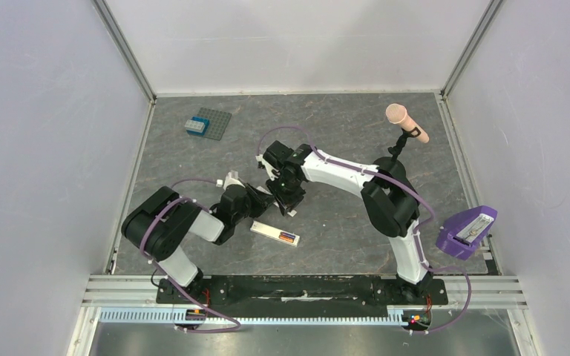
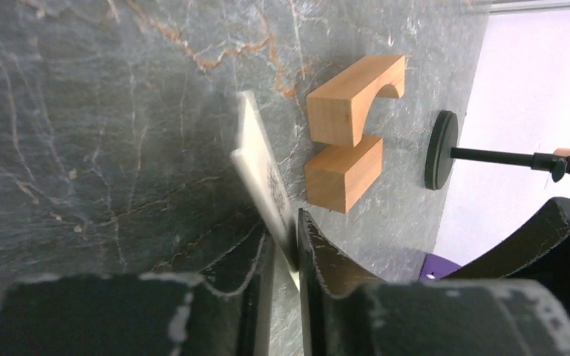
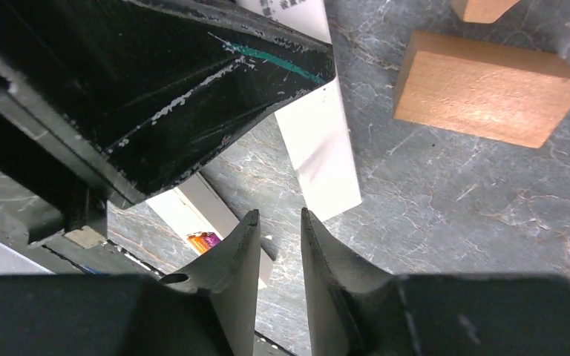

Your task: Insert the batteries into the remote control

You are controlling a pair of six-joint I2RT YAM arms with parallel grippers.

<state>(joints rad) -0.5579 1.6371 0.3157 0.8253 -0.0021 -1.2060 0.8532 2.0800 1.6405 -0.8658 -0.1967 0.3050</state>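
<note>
My L tool (image 2: 286, 231) clenched on thin white panel (image 2: 256, 159), edge-on, near two wood blocks (image 2: 345, 174). My R tool (image 3: 278, 222) released, tips narrowly apart, nothing betw; remote control (image 1: 271, 231) flat on counter (image 1: 341, 141), lower centre of top view, batteries (image 1: 289, 238) at its right end.

I'm looking into a lab robot cell: plain white panels (image 1: 37, 148) box in a grey stone-look surface (image 1: 326, 126), with the left arm (image 1: 171, 230) and right arm (image 1: 341, 172) bolted to a black rail (image 1: 304, 288).
</note>
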